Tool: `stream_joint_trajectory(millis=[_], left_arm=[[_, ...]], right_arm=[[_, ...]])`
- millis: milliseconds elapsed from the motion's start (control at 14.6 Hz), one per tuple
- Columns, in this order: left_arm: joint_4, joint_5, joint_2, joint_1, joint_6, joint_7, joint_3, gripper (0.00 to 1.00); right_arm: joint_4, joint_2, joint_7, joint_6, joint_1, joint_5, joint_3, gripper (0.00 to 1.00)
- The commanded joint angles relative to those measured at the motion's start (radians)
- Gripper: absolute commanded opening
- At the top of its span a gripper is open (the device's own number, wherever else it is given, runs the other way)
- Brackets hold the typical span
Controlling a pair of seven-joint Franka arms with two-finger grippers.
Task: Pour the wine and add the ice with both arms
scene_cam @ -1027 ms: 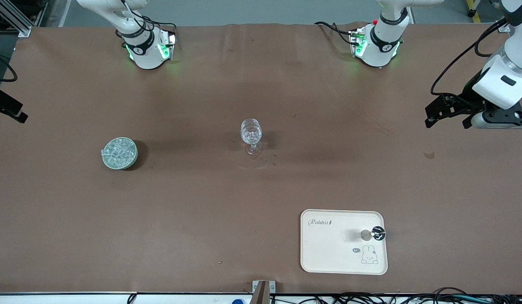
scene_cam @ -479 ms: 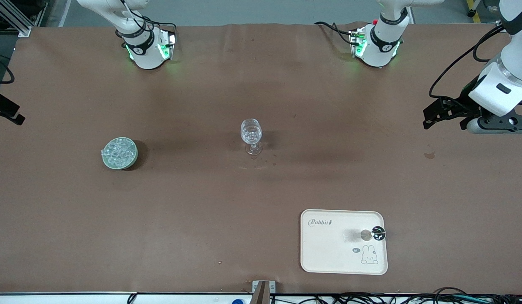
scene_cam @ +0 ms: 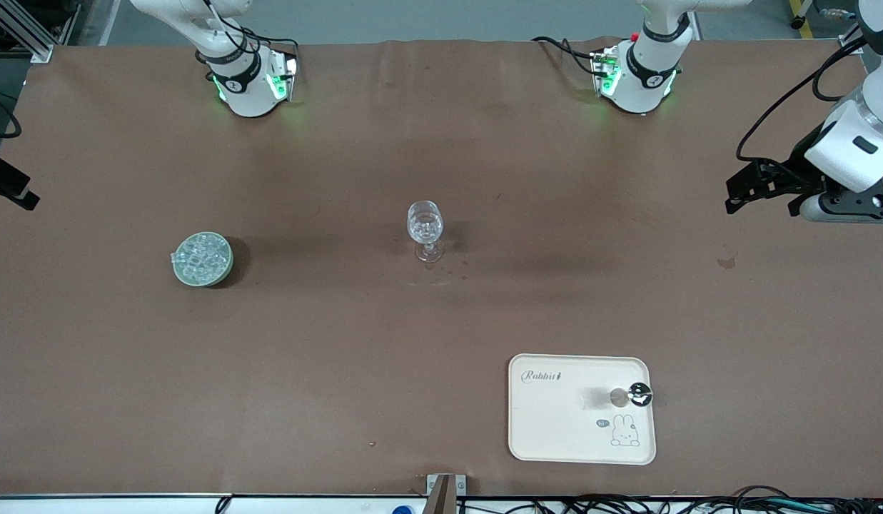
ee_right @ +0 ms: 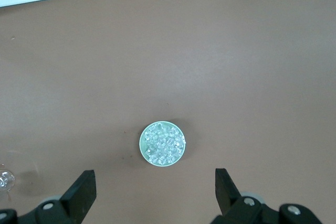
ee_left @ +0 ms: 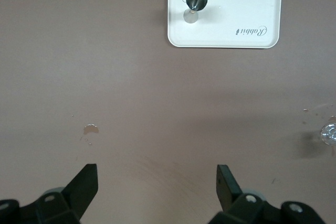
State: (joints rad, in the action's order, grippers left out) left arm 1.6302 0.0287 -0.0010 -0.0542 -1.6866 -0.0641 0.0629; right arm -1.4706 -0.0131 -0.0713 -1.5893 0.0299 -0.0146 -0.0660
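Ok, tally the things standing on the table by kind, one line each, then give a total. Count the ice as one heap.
Stemmed glass: 1
Pale green bowl: 1
Heap of ice cubes, in the bowl: 1
Cream tray: 1
Small metal stemmed cup, on the tray: 1
Total: 5

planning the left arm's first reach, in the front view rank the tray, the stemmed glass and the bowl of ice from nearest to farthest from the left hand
1. Tray: toward the left arm's end, nearest the front camera; closest to the open left hand.
2. Stemmed glass: mid-table, a little farther than the tray.
3. Bowl of ice: toward the right arm's end, clearly farthest.
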Motion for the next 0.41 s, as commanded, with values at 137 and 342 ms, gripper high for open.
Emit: stream_joint_trajectory(millis=[137,342], left_arm=[[0.008,-0.015,-0.020,-0.004,0.012,0.010,-0.003,0.99],[-0.001,-0.015,-0.019,-0.006,0.024,0.009,-0.002,0.99]], right_arm=[[-0.008,0.016,0.013,0.000,0.001,0.016,0.005,1.00],[-0.008,0.016,0.011,0.000,-0.018,0.015,-0.003,1.00]])
